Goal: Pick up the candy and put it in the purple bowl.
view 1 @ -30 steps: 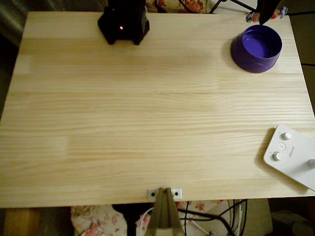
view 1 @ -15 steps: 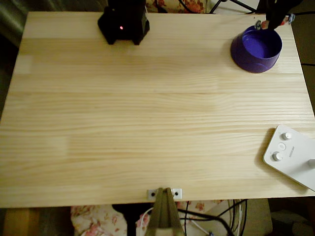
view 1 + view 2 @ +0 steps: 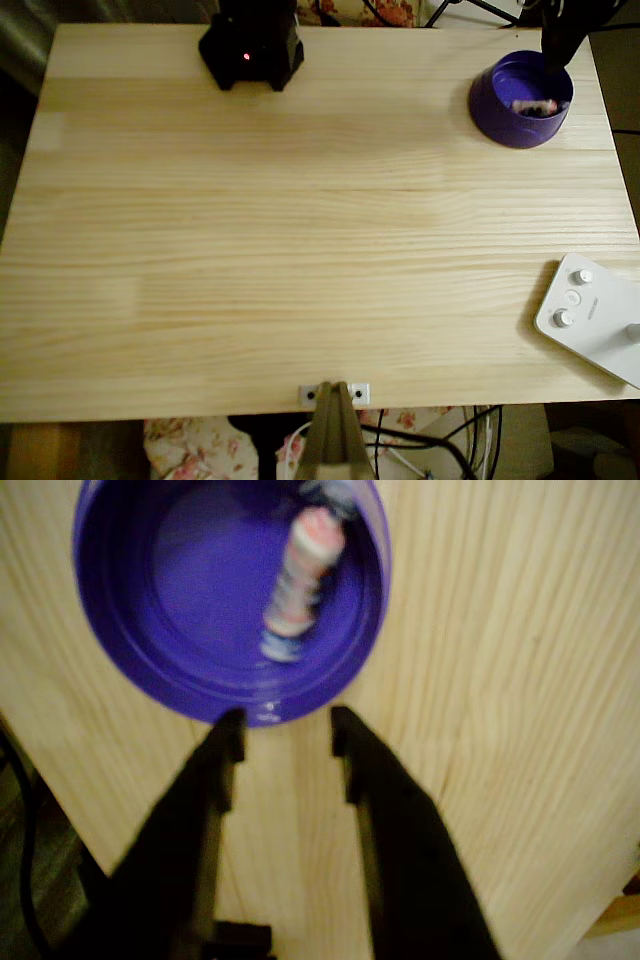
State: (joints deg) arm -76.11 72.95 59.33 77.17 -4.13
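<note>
The purple bowl (image 3: pixel 520 100) stands at the table's far right corner in the overhead view. Inside it lies the candy (image 3: pixel 534 105), a small wrapped sweet with pale ends. In the wrist view the candy (image 3: pixel 297 582) rests blurred on the inner wall of the bowl (image 3: pixel 150 610), clear of my fingers. My gripper (image 3: pixel 284 742) is open just outside the bowl's rim, with nothing between its black fingers (image 3: pixel 215 770). From above, the dark arm (image 3: pixel 562 35) hangs over the bowl's far edge.
A black arm base (image 3: pixel 251 45) with a red light sits at the table's far edge. A white device with round knobs (image 3: pixel 590 315) lies at the right edge. The wooden table (image 3: pixel 300 230) is bare in the middle.
The candy was held above the bowl's far rim. It has now left the gripper and lies inside the bowl, and the gripper has opened.
</note>
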